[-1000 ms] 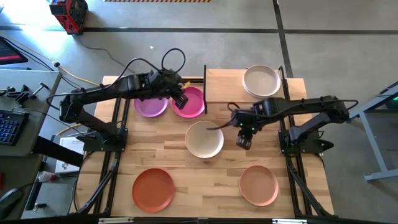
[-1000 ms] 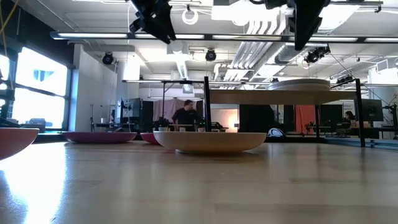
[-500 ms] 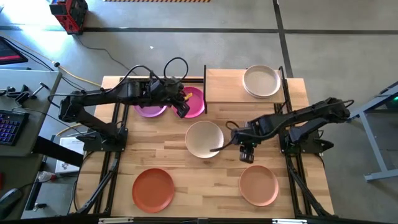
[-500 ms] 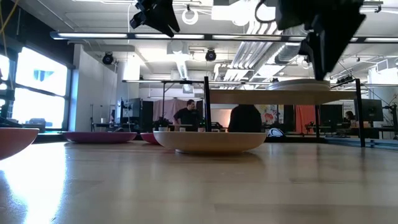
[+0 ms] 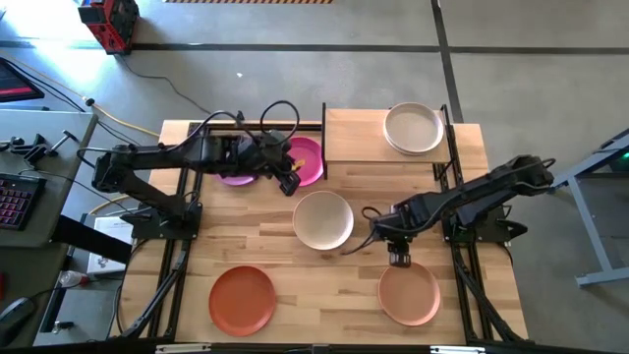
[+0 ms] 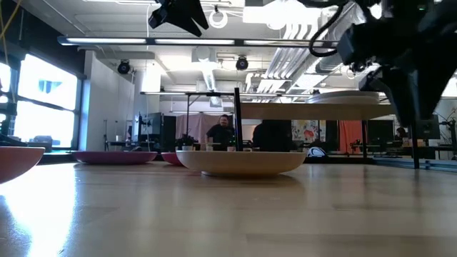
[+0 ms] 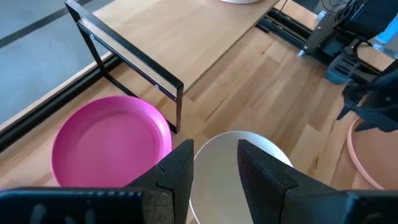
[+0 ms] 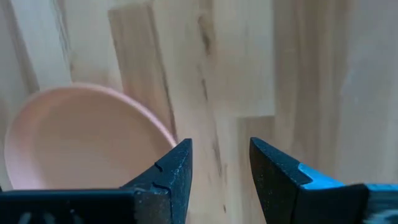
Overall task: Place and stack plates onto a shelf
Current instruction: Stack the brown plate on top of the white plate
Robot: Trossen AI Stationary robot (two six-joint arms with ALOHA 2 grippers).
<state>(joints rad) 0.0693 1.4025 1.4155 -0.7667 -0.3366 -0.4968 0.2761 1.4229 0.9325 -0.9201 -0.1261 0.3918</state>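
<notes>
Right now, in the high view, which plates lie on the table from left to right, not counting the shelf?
Purple plate → orange-red plate → magenta plate → cream plate → peach plate.

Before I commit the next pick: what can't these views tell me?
- Round purple plate: high view, mostly under the left arm.
- Stack on the raised light-wood shelf: high view shows only the top off-white plate; count unknown.
- Round peach plate: cut off in right wrist view.

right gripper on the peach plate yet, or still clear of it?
Apart. In the right wrist view the right gripper has open fingers with bare wood between them, and the peach plate rim lies off to one side.
</notes>
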